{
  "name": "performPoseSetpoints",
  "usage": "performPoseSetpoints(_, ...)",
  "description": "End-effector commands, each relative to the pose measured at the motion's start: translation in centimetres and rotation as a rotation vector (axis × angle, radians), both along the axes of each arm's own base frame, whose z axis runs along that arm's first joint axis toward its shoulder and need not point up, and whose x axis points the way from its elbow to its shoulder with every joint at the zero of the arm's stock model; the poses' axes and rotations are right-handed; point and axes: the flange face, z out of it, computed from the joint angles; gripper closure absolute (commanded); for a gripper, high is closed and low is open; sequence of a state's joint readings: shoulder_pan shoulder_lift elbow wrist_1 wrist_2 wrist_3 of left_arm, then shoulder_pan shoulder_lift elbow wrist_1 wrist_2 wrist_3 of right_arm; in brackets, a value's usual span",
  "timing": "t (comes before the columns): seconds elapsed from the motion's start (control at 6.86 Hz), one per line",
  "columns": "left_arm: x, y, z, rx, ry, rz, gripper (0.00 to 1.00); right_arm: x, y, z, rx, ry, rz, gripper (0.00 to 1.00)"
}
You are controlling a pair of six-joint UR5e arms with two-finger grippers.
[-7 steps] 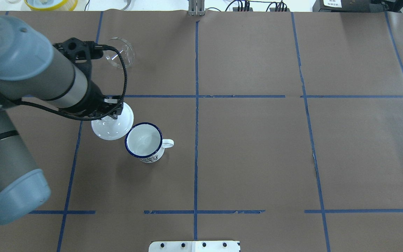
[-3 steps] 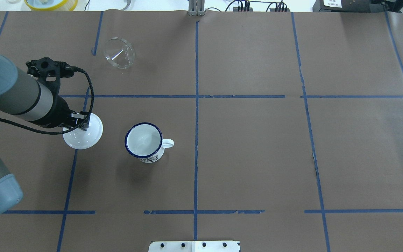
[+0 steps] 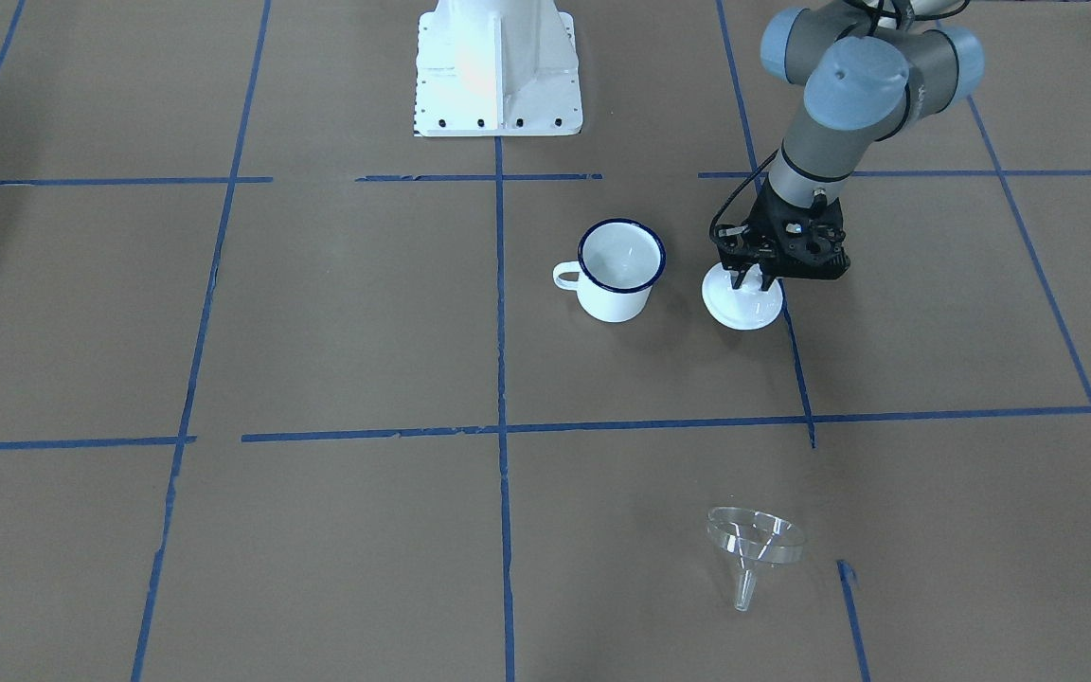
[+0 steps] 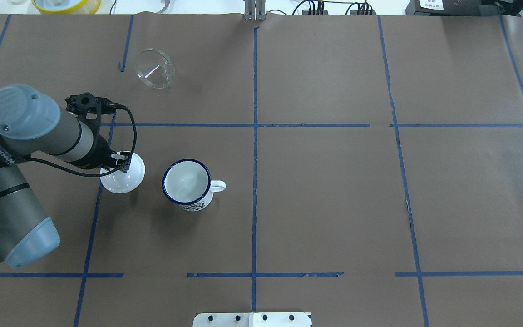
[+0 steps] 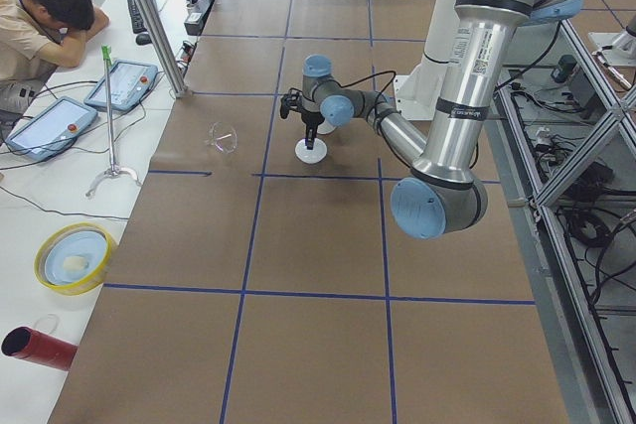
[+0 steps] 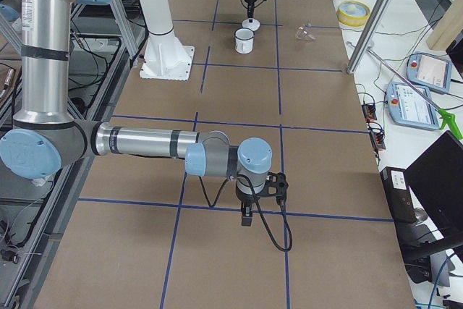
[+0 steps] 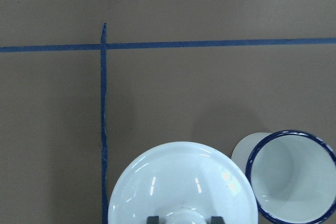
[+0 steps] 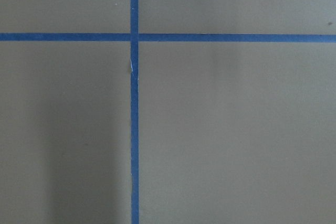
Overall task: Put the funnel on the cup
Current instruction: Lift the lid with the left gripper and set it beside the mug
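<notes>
The clear funnel (image 4: 155,69) lies tilted on the brown paper at the far left, and it also shows in the front view (image 3: 754,542). The white cup (image 4: 186,182) with a dark blue rim stands upright and empty, handle to the right; it also shows in the front view (image 3: 619,270). My left gripper (image 4: 122,165) is shut on the knob of a round white lid (image 4: 126,182), low over the table just left of the cup. The wrist view shows the lid (image 7: 181,182) beside the cup (image 7: 291,177). My right gripper (image 6: 246,218) shows only in the right side view; it is empty, but I cannot tell whether it is open or shut.
Blue tape lines divide the paper-covered table. The robot's white base plate (image 4: 252,319) is at the near edge. A yellow bowl (image 4: 66,4) sits beyond the far edge. A person (image 5: 45,17) sits at a side table with teach pendants.
My left gripper carried the lid left, away from the cup, then came back right a little and lower. The funnel and the cup have not moved.
</notes>
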State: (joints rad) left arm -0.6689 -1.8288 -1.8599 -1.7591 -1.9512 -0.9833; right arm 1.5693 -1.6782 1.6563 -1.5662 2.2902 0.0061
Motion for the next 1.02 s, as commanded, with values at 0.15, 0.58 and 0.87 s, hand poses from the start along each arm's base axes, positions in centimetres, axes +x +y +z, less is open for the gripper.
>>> performPoseSetpoints(0.15,1.7,0.7,1.2,-0.004,-0.008,0.03,1.0,0.0,0.0,0.0,0.0,0.0,0.0,0.0)
performPoseSetpoints(0.58,1.8,0.6,1.0,-0.004,-0.005,0.028,0.08,0.0,0.0,0.0,0.0,0.0,0.0,0.0)
performPoseSetpoints(0.87,0.3,1.2,-2.7,-0.027,0.06,-0.058,0.0,0.0,0.0,0.0,0.0,0.0,0.0,0.0)
